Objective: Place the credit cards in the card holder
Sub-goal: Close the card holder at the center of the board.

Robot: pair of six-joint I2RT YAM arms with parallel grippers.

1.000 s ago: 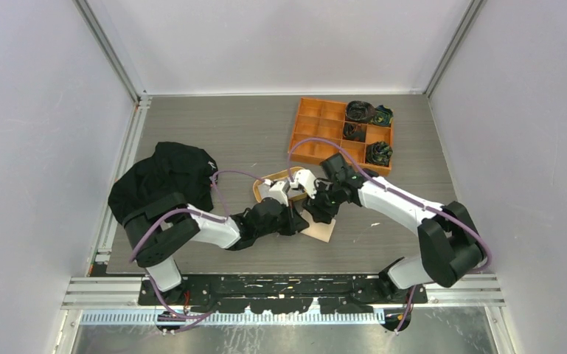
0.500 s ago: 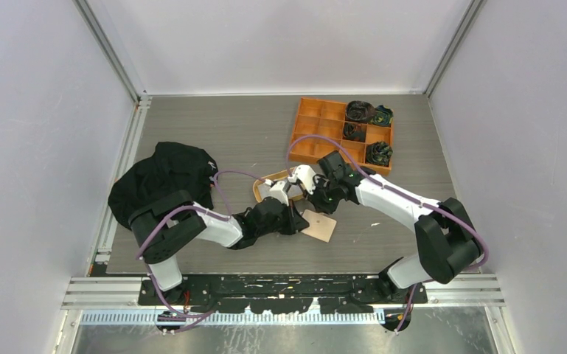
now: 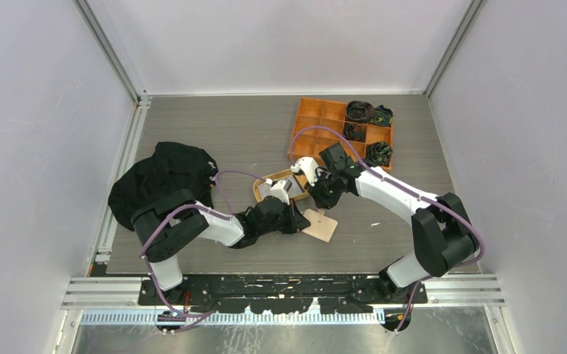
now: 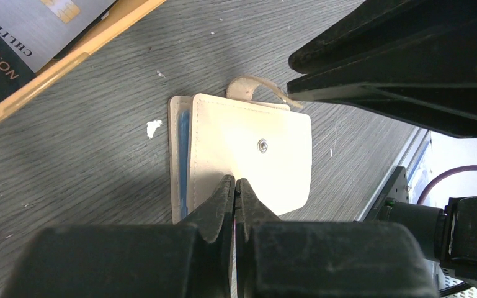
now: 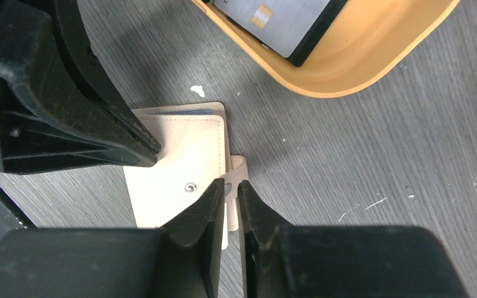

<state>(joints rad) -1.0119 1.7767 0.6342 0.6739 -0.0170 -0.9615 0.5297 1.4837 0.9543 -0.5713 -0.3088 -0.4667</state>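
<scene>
The beige card holder [image 4: 248, 155] lies closed on the table, and a blue credit card's edge [image 4: 184, 149] shows along its side. My left gripper [image 4: 234, 186] is shut, its tips resting on the holder's near edge. My right gripper [image 5: 231, 185] is closed to a narrow gap on the holder's snap tab [image 5: 238, 169], which curls up off the table. A grey credit card [image 5: 273, 22] lies on a dark one [image 5: 313, 37] in the oval tan tray [image 5: 372, 68]. From above, both grippers meet at the holder [image 3: 323, 227].
An orange compartment box [image 3: 324, 125] with dark bundles stands at the back right. A black cloth [image 3: 162, 181] lies heaped at the left. The oval tray [image 3: 264, 193] sits just behind the holder, between both wrists.
My right gripper has closed from half open down to a narrow gap and has drawn back a little toward the tray. The left gripper has stayed in place, shut.
</scene>
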